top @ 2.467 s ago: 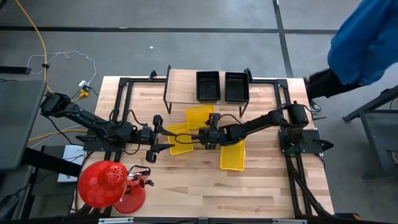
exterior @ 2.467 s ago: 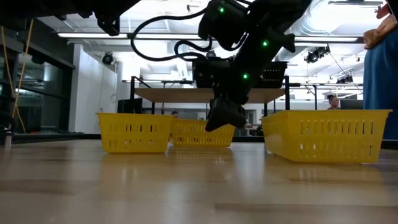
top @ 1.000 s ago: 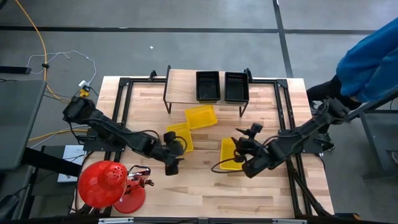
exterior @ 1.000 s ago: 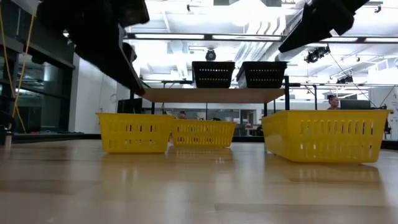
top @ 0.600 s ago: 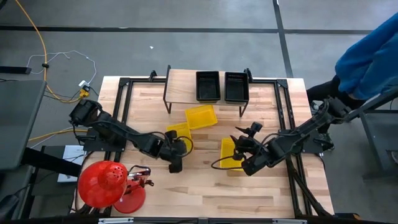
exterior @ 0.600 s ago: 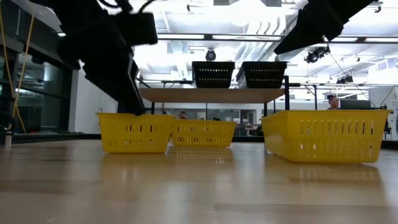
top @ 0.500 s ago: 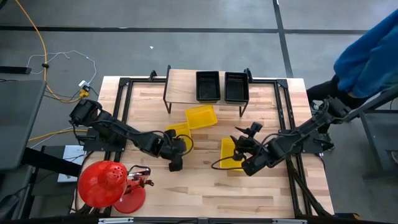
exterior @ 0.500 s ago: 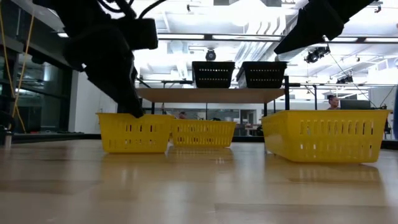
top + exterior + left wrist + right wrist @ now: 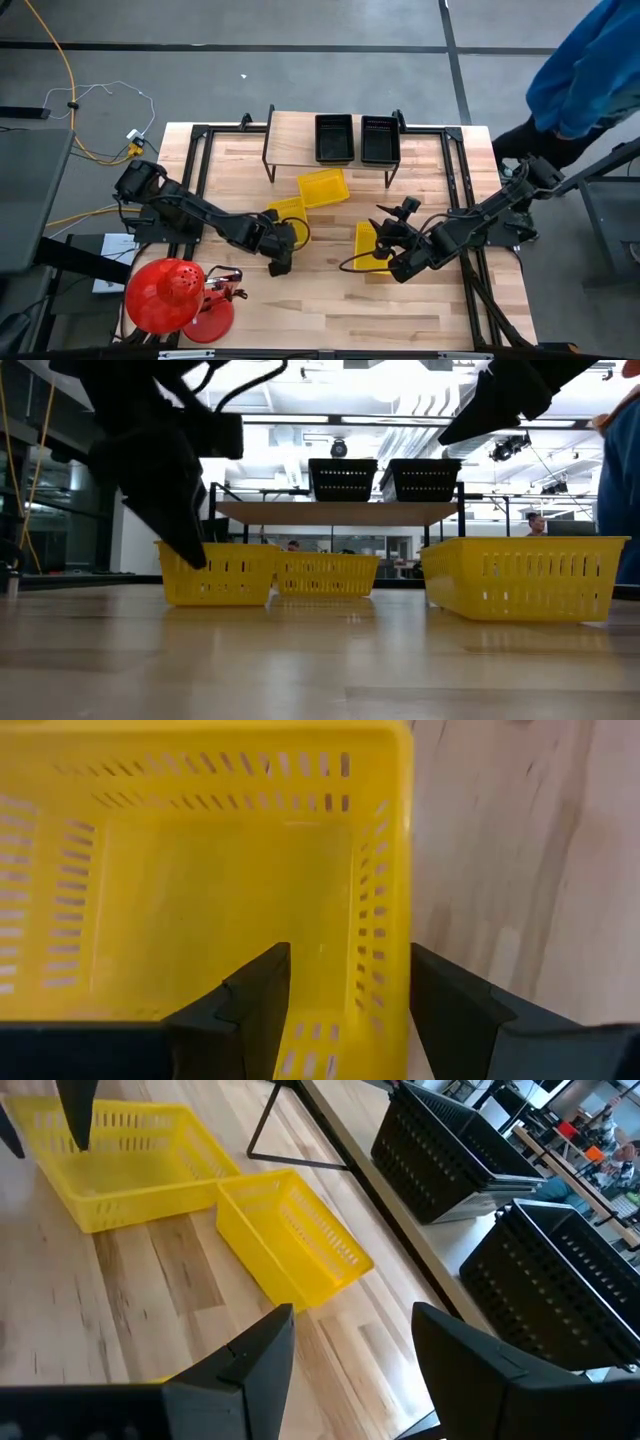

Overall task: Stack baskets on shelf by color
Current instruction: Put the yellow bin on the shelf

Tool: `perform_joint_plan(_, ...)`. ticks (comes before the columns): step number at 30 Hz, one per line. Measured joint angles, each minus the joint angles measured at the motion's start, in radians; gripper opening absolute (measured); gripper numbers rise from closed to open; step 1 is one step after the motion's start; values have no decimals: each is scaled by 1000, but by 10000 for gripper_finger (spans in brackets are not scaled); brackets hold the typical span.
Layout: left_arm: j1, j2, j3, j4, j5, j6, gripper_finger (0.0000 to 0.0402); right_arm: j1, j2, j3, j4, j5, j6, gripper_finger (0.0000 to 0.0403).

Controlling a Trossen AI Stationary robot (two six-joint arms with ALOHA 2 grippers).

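High view: within the last seconds the right arm has drawn back from the worktop's (image 9: pixel 300 310) centre, and its right tool (image 9: pixel 388 228) now hangs over the right yellow basket (image 9: pixel 366 240), at about 4 o'clock from centre. The left tool (image 9: pixel 281 262) has come in to the 6 o'clock end of the left yellow basket (image 9: pixel 292 210). The middle yellow basket (image 9: pixel 322 187) lies skewed at its 1 o'clock corner. Two black baskets (image 9: pixel 334 138) stand side by side on the shelf (image 9: pixel 292 128) at the 12 o'clock edge. Judgement: the handover of work to the left arm is complete, a grasp is imminent, and no yellow basket is shelved yet. Low view: the left tool (image 9: pixel 190 545) dips to the near rim of the left yellow basket (image 9: pixel 225 575). The black baskets (image 9: pixel 343 480) sit on the light plank of the shelf (image 9: pixel 340 513), on thin dark legs. All baskets are shallow, rectangular, slotted plastic. Left wrist view: the left tool (image 9: pixel 350 990) is spread, one finger inside and one outside a slotted wall of the left yellow basket (image 9: pixel 220 890), not yet pinching. Pale wood grain of the worktop (image 9: pixel 520 850) shows beside it. Right wrist view: the right tool (image 9: pixel 350 1350) is spread and empty. It faces the left yellow basket (image 9: pixel 130 1160), the middle yellow basket (image 9: pixel 290 1230) and the glossy black baskets (image 9: pixel 450 1150) on the shelf (image 9: pixel 360 1180).
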Motion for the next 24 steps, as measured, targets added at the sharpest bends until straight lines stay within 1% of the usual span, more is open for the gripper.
perform_joint_plan(4,8,42,0,-3,33,2,181,0,0,0,5,0,-5,192)
perform_joint_plan(7,21,59,0,4,59,32,181,0,0,0,11,0,-18,192)
perform_joint_plan(10,29,59,1,23,59,67,172,0,0,0,22,-1,-26,192)
perform_joint_plan(12,31,50,1,17,59,77,156,0,0,0,25,-1,-26,192)
perform_joint_plan(14,30,44,2,24,59,81,129,0,0,0,26,-2,-26,192)
perform_joint_plan(16,22,33,0,-3,65,107,94,0,0,0,25,-2,-26,192)
perform_joint_plan(18,9,28,6,4,73,132,49,0,0,0,26,-2,-26,192)
perform_joint_plan(19,1,27,13,-13,74,145,27,0,0,0,26,-2,-27,192)
perform_joint_plan(20,-9,20,23,-48,73,152,14,0,0,0,30,-2,-35,192)
perform_joint_plan(23,-52,13,81,-101,11,150,12,0,0,0,45,-3,-52,192)
perform_joint_plan(24,-70,9,102,-143,-12,147,10,0,0,0,54,-4,-61,192)
